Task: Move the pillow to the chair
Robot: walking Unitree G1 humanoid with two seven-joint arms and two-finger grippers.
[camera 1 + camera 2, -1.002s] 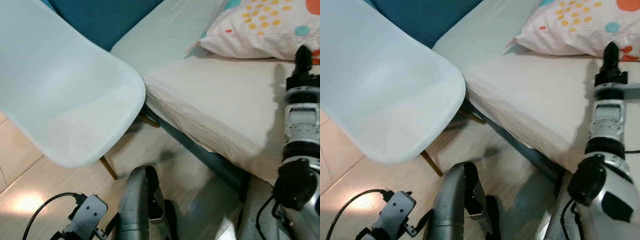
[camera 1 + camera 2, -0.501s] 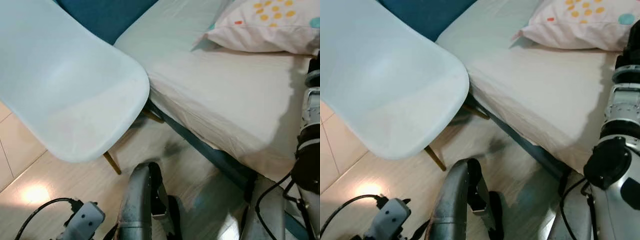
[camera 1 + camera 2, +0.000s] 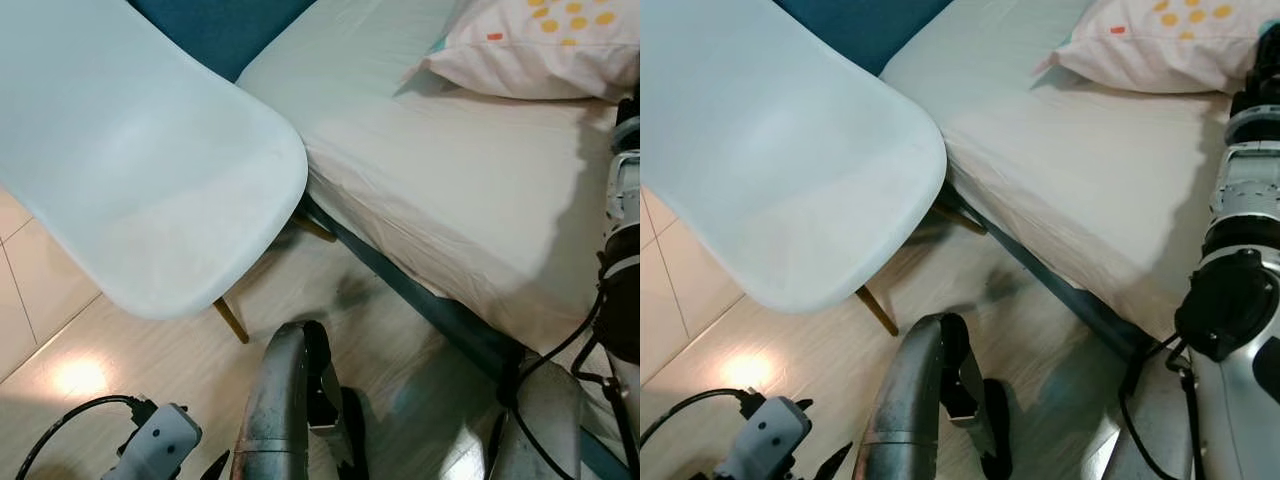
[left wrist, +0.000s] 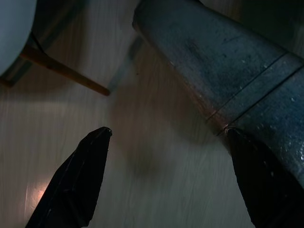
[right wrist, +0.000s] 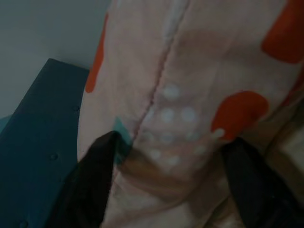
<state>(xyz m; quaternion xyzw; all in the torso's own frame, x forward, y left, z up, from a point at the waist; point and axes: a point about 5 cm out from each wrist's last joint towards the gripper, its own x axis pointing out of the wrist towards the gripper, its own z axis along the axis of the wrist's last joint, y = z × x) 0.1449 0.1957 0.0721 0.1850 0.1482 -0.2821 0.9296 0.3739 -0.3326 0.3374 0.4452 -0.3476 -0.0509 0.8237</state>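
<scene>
The pillow (image 3: 530, 45), white with orange, yellow and teal dots, lies on the bed at the upper right. The white plastic chair (image 3: 140, 170) stands at the left, its seat edge close beside the mattress. My right arm (image 3: 1245, 190) reaches up along the right edge toward the pillow. In the right wrist view the pillow (image 5: 190, 95) is just ahead of my right gripper (image 5: 171, 180), which is open with a finger on either side. My left gripper (image 4: 166, 180) hangs low over the wooden floor, open and holding nothing.
The bed (image 3: 450, 190) has a cream sheet and a dark frame along its edge. A dark blue panel (image 3: 220, 30) stands behind the chair. A wooden chair leg (image 4: 61, 71) angles down to the pale wood floor (image 3: 330, 300). My own grey leg (image 3: 285, 410) is at the bottom.
The whole picture has shifted, so the camera has moved. My right arm now sits further toward the right edge of the picture, closer to the pillow.
</scene>
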